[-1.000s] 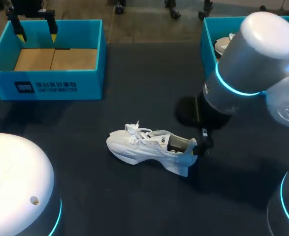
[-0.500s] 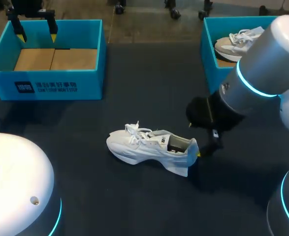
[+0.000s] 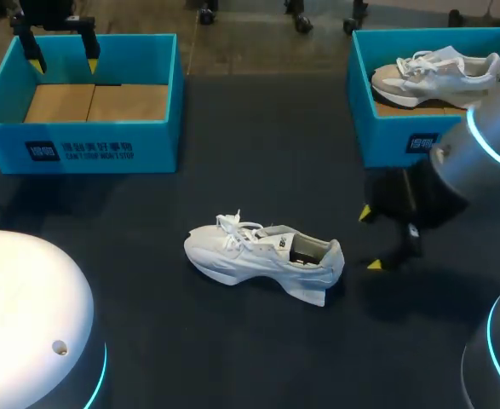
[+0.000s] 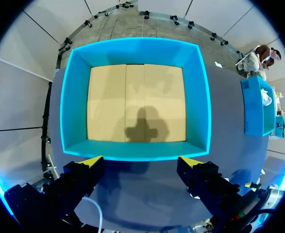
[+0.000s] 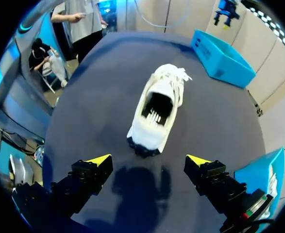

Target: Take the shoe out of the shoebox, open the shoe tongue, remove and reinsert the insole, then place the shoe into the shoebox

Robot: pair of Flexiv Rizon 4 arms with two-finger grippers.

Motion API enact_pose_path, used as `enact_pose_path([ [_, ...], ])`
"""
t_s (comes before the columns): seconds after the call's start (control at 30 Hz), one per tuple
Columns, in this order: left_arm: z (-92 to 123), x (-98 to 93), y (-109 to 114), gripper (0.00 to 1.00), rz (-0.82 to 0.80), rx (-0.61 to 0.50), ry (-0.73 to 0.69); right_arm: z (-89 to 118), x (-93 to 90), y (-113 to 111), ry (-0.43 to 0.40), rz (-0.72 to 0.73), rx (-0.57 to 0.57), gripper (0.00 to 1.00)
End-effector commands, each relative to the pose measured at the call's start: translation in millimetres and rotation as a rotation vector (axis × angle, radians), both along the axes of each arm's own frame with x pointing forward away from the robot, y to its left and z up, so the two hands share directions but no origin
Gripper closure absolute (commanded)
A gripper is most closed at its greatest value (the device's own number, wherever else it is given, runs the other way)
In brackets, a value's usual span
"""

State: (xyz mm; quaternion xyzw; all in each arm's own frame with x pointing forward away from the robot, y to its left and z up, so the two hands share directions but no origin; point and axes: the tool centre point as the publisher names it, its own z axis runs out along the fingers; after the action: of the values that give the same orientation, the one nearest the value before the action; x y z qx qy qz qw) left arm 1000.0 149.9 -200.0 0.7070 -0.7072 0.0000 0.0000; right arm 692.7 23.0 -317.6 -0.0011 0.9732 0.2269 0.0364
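**Shoe out on the table, right gripper open off its heel**

White shoe (image 3: 262, 256) sits on its sole on the dark table (image 3: 258, 153), between the two blue boxes and well apart from both. The toe points toward the left arm's side and the heel toward the right gripper (image 3: 370, 239). In the right wrist view the shoe (image 5: 158, 104) lies straight ahead of the gripper (image 5: 148, 161), heel nearest, mouth gaping dark. Whether the insole is seated, I cannot tell.

Right fingers are spread wide and hold nothing. They are near the heel but do not touch it.

Left gripper (image 3: 62, 53) hangs over the left shoebox (image 3: 79, 145), fingers wide, nothing between them. From its wrist, the box (image 4: 132, 151) shows a brown cardboard floor ahead of the gripper (image 4: 141, 162).

The right shoebox (image 3: 394, 141) holds a second shoe (image 3: 437, 72).

Judgement: the take-out step is done, and the work at the shoe mouth (tongue or insole) is in hand. Which of the two is not settled by these views.

The next move probably takes the right gripper further back from the shoe, open and empty. The shoe is not braced, so it may slide.
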Motion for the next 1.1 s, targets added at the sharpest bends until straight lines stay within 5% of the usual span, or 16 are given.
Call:
enact_pose_path([
  [0.03, 0, -0.1, 0, 0.0, 0.0, 0.0, 0.0, -11, -10.8, -21, -0.043, 0.001, 0.373, 0.0],
  [0.67, 0, -0.1, 0, 0.0, 0.0, 0.0, 0.0, -48, -11.4, -39, -0.049, 0.022, 0.685, 0.0],
  [1.1, 0, -0.1, 0, 0.0, 0.0, 0.0, 0.0, -72, -5.0, -45, -0.028, 0.026, 0.702, 0.0],
])
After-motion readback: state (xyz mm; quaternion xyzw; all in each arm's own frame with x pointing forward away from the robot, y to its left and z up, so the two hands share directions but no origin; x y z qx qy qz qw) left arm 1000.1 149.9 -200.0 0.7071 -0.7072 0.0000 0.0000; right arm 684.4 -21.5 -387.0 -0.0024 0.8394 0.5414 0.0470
